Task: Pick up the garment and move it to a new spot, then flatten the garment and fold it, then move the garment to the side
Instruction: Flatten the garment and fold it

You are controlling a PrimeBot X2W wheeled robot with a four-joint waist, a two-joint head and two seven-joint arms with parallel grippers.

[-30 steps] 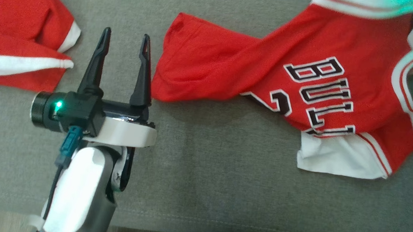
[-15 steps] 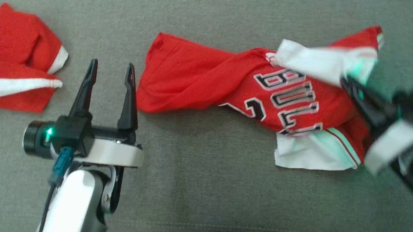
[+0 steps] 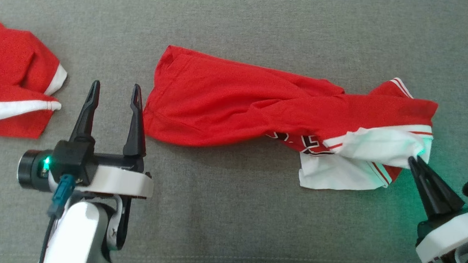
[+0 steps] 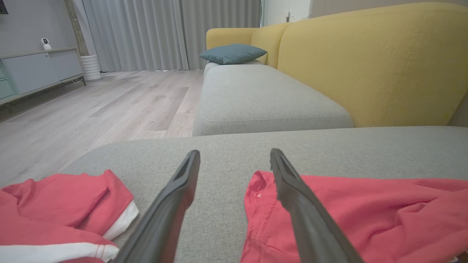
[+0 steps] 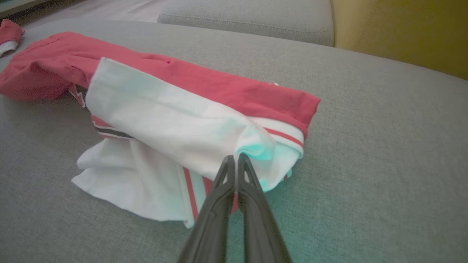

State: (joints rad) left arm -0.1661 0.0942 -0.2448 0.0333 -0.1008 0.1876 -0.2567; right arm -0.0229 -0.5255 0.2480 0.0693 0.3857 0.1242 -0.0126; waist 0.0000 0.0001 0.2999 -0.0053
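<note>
The garment is a red jersey with white trim, lying in a long, twisted band across the grey sofa cushion. Its black-and-white lettering is mostly tucked under a fold. My right gripper sits at the jersey's right end, shut on a bunched white edge. In the right wrist view the closed fingertips pinch that white cloth of the garment. My left gripper stands open just left of the jersey's left end, nothing between its fingers. In the left wrist view, that open gripper has the garment beside its right finger.
Another red-and-white piece of clothing lies crumpled at the far left, also visible as the red piece. A yellow backrest rises behind the cushion, with a blue pillow further along. The cushion's front edge runs along the bottom of the head view.
The head camera has shifted. My right gripper has swung the jersey's right end over and down toward the near side, folding it so the lettering is mostly covered. The left gripper stays open.
</note>
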